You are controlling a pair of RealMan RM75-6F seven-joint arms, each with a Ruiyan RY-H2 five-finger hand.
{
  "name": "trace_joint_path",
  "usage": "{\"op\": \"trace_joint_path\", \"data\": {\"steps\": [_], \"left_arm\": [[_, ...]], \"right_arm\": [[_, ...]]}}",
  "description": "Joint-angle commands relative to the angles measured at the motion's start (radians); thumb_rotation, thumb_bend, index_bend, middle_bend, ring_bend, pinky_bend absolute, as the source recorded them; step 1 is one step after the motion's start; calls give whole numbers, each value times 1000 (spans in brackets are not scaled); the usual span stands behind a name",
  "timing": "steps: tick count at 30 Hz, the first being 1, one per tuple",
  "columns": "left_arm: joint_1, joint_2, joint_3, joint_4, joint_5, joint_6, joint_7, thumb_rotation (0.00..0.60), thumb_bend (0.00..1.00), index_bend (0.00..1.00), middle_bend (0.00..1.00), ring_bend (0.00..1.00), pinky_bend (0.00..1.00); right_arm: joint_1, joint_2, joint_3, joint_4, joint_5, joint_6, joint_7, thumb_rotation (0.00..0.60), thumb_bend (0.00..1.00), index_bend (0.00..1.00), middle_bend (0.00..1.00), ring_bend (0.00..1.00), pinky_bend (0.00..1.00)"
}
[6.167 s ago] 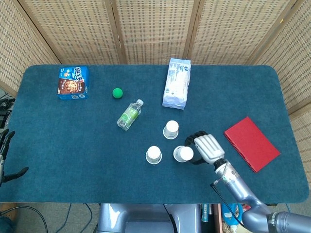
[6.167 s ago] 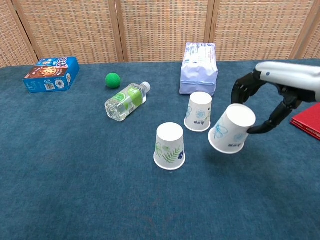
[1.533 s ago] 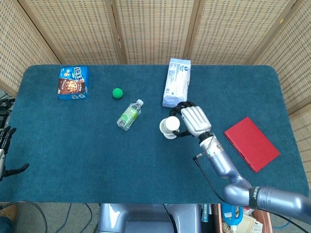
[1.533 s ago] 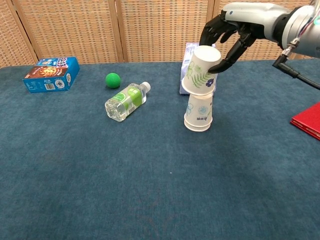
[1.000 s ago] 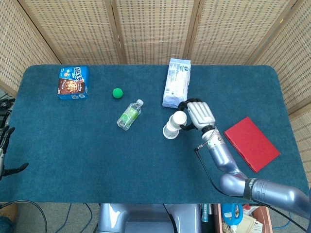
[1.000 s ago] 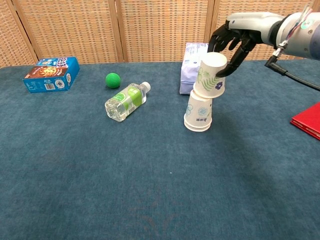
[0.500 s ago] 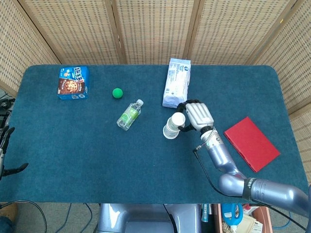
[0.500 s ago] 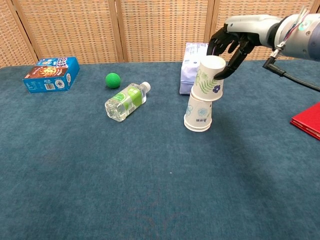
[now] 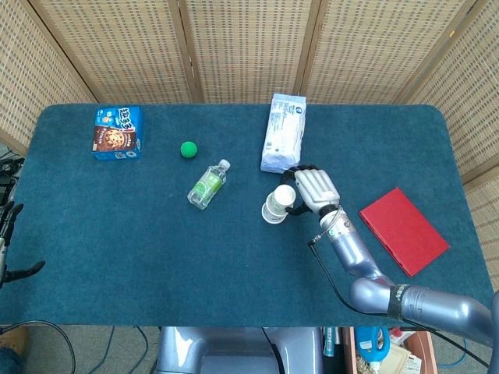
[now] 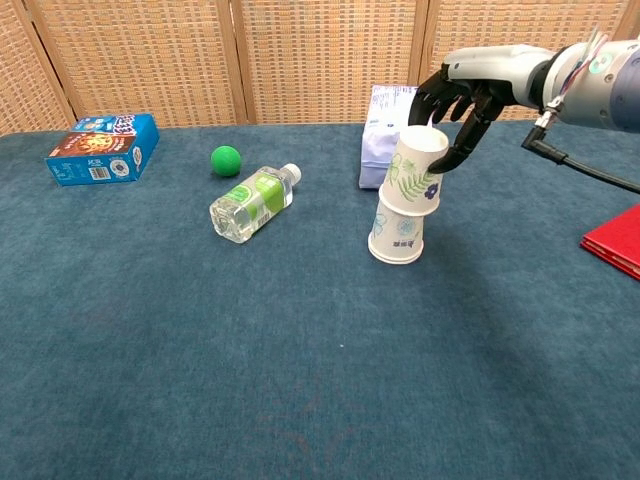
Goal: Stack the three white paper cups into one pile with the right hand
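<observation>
1. The right hand [image 10: 455, 105] grips the top white paper cup with a green leaf print [image 10: 412, 173], fingers around its closed end.
2. That cup tilts toward one o'clock over the upright white cup pile [image 10: 397, 237] at mid-table.
3. Its axis needs righting to seat.
4. The left hand [image 9: 6, 234], at the table's nine o'clock edge, is open and empty.

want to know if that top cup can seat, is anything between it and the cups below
Nothing visible stands between them. The right hand holds the top cup, tilted, already partly over the stack. The pack lies behind and the bottle to the left, both apart from the stack.
</observation>
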Motion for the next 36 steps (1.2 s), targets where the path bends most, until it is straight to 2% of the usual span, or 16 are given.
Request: {"op": "trace_joint_path", "data": {"steps": [1, 4, 7, 10, 17, 19, 22, 24, 29, 32, 36], "left_arm": [[0, 0, -1, -1, 0, 1, 2, 600, 123, 0, 0, 0, 0], [-1, -1, -1, -4, -2, 0, 6, 600, 122, 0, 0, 0, 0], [-1, -1, -1, -3, -2, 1, 6, 600, 122, 0, 0, 0, 0], [0, 0, 0, -1, -2, 0, 2, 600, 122, 0, 0, 0, 0], [3, 2, 1, 8, 2, 2, -17, 600, 123, 0, 0, 0, 0], [5, 4, 1, 10, 5, 5, -23, 600, 123, 0, 0, 0, 0], [8, 7, 3, 5, 13, 14, -29, 600, 122, 0, 0, 0, 0], [14, 8, 7, 1, 28, 28, -34, 600, 122, 0, 0, 0, 0], [21, 2, 19, 1, 61, 50, -29, 600, 122, 0, 0, 0, 0], [25, -2, 26, 7, 77, 59, -26, 600, 122, 0, 0, 0, 0], [30, -7, 31, 9, 91, 72, -23, 600, 123, 0, 0, 0, 0]], "right_arm": [[0, 0, -3, -3, -7, -1, 6, 600, 386, 419, 395, 254, 243], [0, 0, -8, -10, -21, -1, 12, 600, 385, 377, 352, 247, 243], [-1, 4, -12, -19, -37, -10, 21, 600, 334, 218, 178, 169, 243], [1, 12, -18, -22, -51, -25, 27, 600, 291, 104, 46, 78, 232], [-19, 38, -24, -61, -109, 5, 46, 600, 284, 88, 23, 37, 169], [-42, 65, -38, -97, -163, 26, 56, 600, 234, 88, 23, 24, 128], [-119, 125, -87, -164, -321, 88, 107, 600, 75, 88, 8, 1, 43], [-214, 166, -158, -190, -491, 181, 176, 600, 12, 78, 0, 0, 4], [-392, 193, -293, -76, -770, 420, 258, 600, 0, 0, 0, 0, 0], [-476, 215, -349, -49, -805, 486, 269, 600, 0, 0, 0, 0, 0], [-576, 206, -373, -24, -842, 609, 269, 600, 0, 0, 0, 0, 0]]}}
